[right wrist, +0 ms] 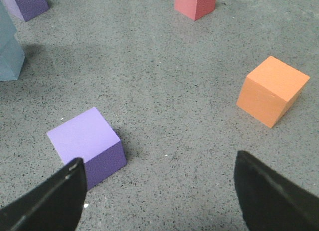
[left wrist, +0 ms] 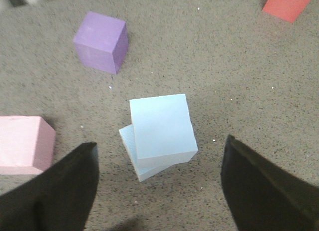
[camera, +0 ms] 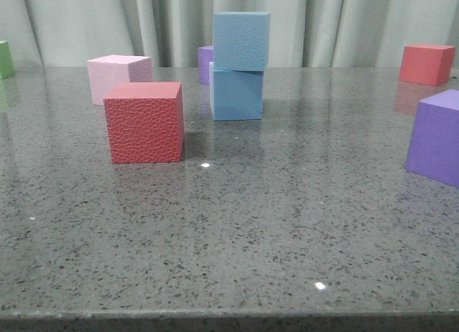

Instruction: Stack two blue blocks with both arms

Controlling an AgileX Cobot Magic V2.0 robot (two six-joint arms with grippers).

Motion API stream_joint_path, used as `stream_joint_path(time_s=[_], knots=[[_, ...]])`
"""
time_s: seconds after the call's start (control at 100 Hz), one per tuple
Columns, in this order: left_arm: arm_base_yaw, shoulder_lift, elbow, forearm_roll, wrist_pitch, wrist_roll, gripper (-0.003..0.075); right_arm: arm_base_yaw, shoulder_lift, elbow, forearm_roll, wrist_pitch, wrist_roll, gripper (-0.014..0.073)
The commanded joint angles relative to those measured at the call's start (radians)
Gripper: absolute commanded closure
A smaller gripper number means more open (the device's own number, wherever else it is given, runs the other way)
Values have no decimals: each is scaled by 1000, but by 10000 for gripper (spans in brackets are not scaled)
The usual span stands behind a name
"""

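Top blue block [left wrist: 162, 125] sits twisted on lower block [left wrist: 130, 146], directly ahead of left gripper [left wrist: 158, 183], jaws spread, empty. Right gripper [right wrist: 159, 191] likewise spread, farther off.

Both arms show only broad, matte black, wedge-shaped fingers [left wrist: 55, 191] [right wrist: 269, 196].

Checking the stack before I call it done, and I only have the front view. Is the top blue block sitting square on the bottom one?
Observer: No. The left wrist view shows the top blue block twisted on the bottom blue block, with a lower corner poking out.
Operator: Is the left end effector clear?
Observer: Yes. The left end effector is open above the stack and touches nothing.
Operator: And the right?
Observer: The right end effector is open and holds nothing. It is away from the stack, beside a purple block.
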State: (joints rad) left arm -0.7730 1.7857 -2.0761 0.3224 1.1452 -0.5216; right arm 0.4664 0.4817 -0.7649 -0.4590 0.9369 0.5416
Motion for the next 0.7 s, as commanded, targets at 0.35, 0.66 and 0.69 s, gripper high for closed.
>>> stream_joint_path(time_s=[0.35,0.66,0.69], knots=[[-22,-285,253,62,-141,1,670,-4,5,-23,12,-117,5,-6],[-22,-534,605,118,-299,-115,739,-4,5,-23,47,-133,5,-6],[-22,-555,638,120,-305,-123,739,-4,5,-23,53,-139,5,-6]])
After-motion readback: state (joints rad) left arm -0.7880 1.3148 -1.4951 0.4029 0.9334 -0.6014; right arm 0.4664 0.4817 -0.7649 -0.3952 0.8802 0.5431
